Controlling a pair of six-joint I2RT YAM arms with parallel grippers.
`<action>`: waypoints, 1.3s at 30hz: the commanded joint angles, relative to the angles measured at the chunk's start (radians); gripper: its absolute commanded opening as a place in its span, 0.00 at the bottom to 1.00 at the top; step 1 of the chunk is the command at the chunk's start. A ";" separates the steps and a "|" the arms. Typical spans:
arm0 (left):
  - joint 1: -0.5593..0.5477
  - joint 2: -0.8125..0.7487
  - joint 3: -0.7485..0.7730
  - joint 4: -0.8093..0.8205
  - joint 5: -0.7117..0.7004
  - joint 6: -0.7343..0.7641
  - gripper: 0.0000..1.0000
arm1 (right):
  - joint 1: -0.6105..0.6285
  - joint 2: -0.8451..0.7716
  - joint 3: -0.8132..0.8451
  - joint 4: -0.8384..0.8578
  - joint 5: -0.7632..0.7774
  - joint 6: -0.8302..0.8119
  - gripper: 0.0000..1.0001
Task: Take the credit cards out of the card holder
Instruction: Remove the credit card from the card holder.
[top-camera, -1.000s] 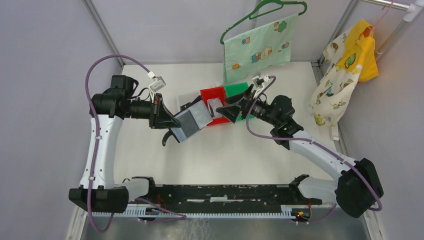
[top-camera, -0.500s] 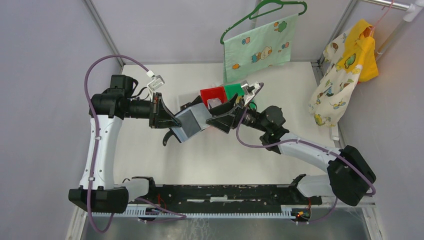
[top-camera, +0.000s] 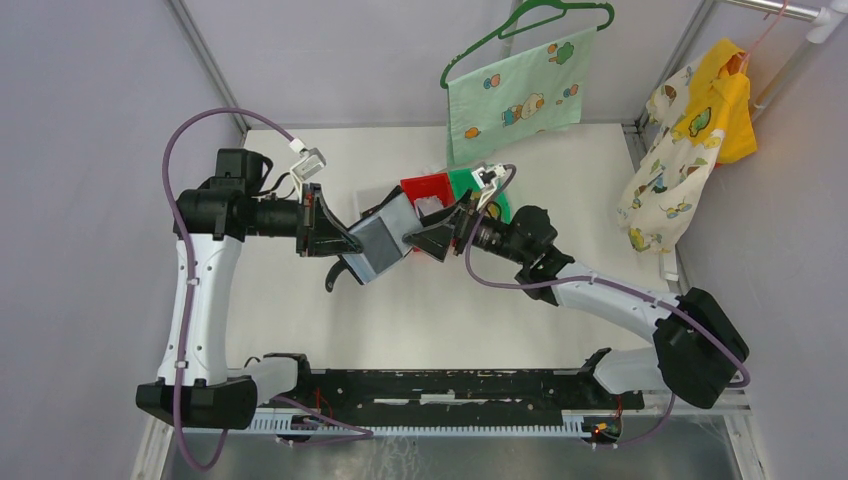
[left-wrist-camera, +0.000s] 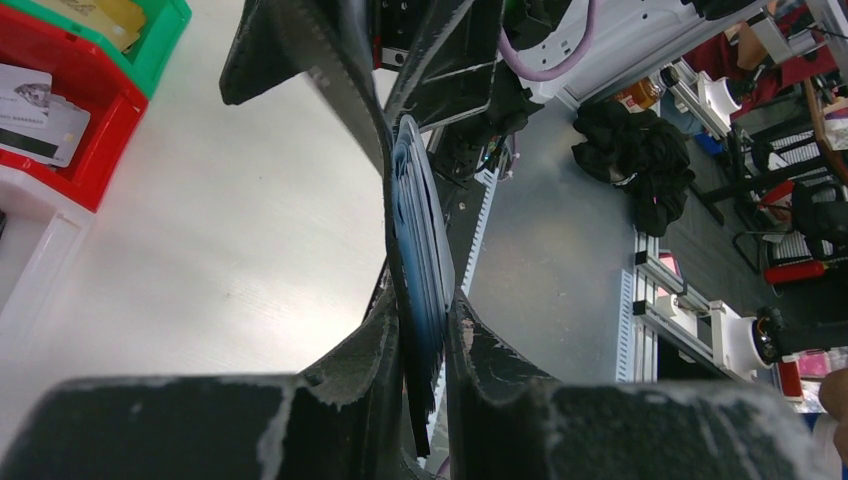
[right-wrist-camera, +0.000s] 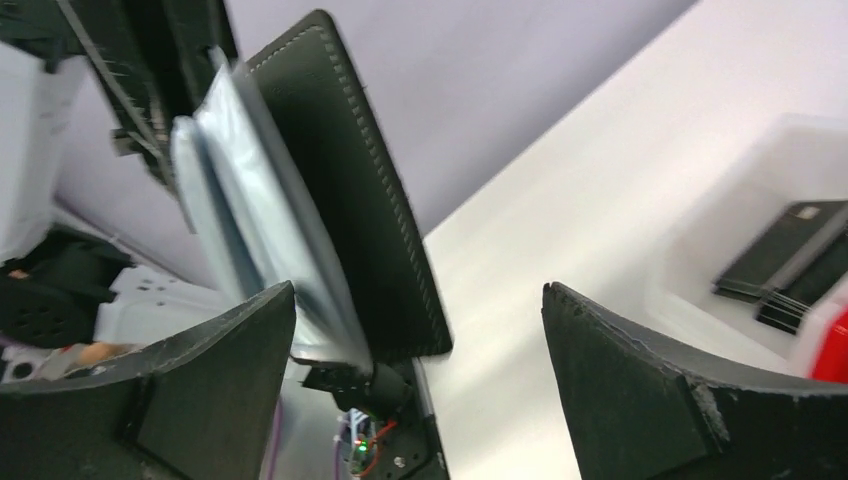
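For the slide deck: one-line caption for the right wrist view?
Right fingers wide open at the upright black card holder, its grey-blue lining showing.

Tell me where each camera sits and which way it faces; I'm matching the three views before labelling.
Top external: above and behind the bases, facing down at the table; both arms show, left tool clamping the card holder, right tool open.
Left wrist: on the left arm, facing along its fingers past the holder; red bin upper left.
Right wrist: on the right arm, facing the holder between its spread fingers.
Shared: all three show the holder; top and left wrist, the red bin.
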 joint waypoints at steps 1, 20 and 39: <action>-0.002 -0.031 0.052 0.011 0.077 -0.014 0.02 | 0.006 -0.056 0.030 -0.163 0.116 -0.093 0.98; -0.002 -0.034 0.028 0.035 0.054 -0.022 0.02 | 0.052 0.007 -0.006 0.448 -0.054 0.308 0.27; -0.004 -0.112 -0.026 0.116 0.066 0.068 0.78 | 0.083 0.128 0.679 -0.948 -0.370 -0.559 0.00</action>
